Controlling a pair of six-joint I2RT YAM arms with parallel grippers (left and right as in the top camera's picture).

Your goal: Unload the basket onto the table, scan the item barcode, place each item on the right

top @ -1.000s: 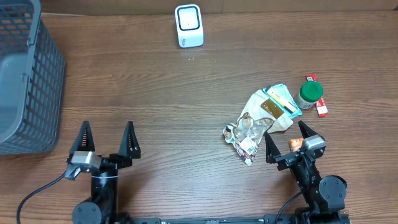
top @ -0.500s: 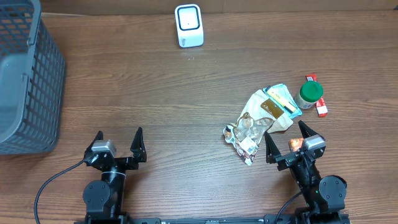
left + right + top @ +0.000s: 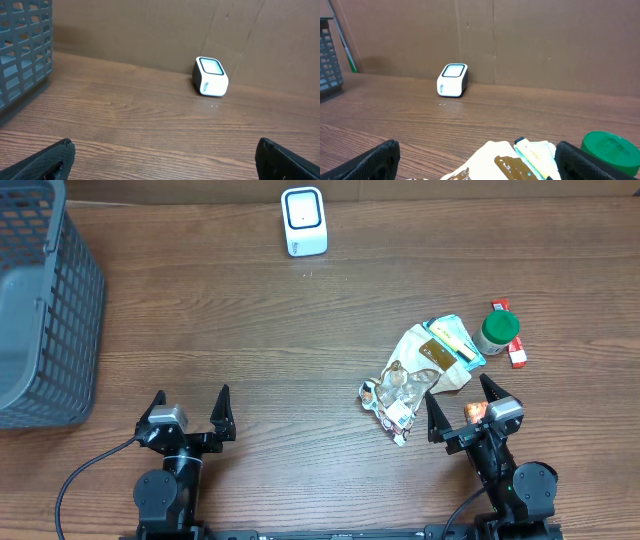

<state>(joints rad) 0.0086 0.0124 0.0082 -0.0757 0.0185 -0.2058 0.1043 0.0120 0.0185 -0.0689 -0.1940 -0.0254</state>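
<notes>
The white barcode scanner (image 3: 303,221) stands at the far middle of the table, also in the left wrist view (image 3: 211,76) and the right wrist view (image 3: 452,80). A pile of items lies at the right: a cream snack bag (image 3: 425,358), a clear crinkled packet (image 3: 392,405), a yellow and teal pack (image 3: 455,340), and a green-lidded jar (image 3: 499,330). My right gripper (image 3: 458,390) is open just in front of the pile, with the cream bag (image 3: 512,155) low between its fingers and nothing gripped. My left gripper (image 3: 190,393) is open over bare wood at the near left.
A grey mesh basket (image 3: 40,310) fills the far left corner, its wall also in the left wrist view (image 3: 22,50). A small red pack (image 3: 515,352) lies beside the jar. A brown cardboard wall (image 3: 520,40) stands behind the table.
The left gripper shifted a little to the right and toward the near edge, then stayed still. The right gripper and the items have not moved.
</notes>
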